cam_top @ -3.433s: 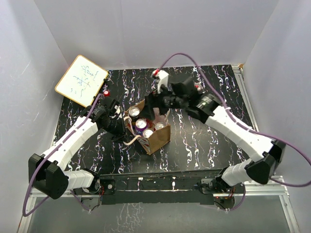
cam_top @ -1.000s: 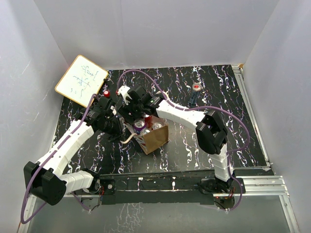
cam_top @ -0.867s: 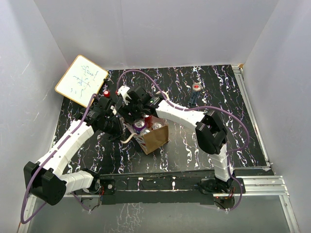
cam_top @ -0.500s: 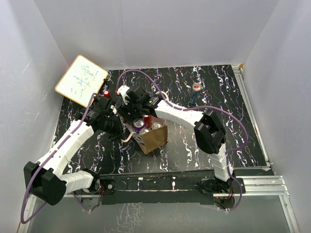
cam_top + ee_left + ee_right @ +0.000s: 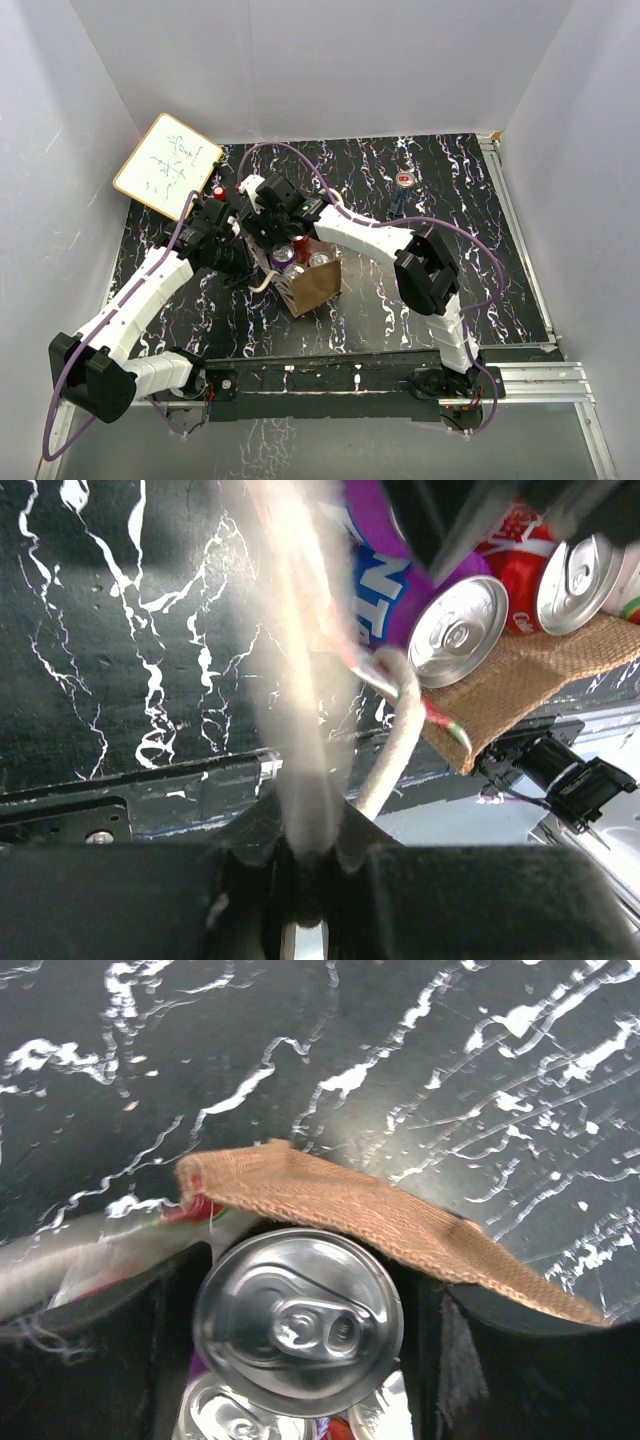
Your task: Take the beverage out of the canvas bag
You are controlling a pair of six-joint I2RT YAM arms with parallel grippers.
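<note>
Bag (image 5: 318,287) stands upright left of centre on the black marbled tabletop (image 5: 450,230), mouth up. The mouth's long side runs from far-left to near-right. The cans inside stand upright, long axes vertical, pull-tab ends up.

Left pincer (image 5: 305,880) is clamped narrow on an off-white handle (image 5: 300,680), which runs taut and blurred up to the bag's left side. A second handle loop (image 5: 395,740) hangs slack beside it. From above, this pincer sits just left of the bag.

Right pincer (image 5: 300,1350) is over the bag's far-left corner, pointing down. Its dark fingers (image 5: 455,1360) flank the top of one can (image 5: 298,1300) with a purple body, close on both sides; can't tell if they touch it. The bag's rim (image 5: 350,1205) curls just beyond that can.

Left wrist view: another purple can (image 5: 458,630), a red can (image 5: 515,570) and one more silver top (image 5: 580,570), all inside the bag.
</note>
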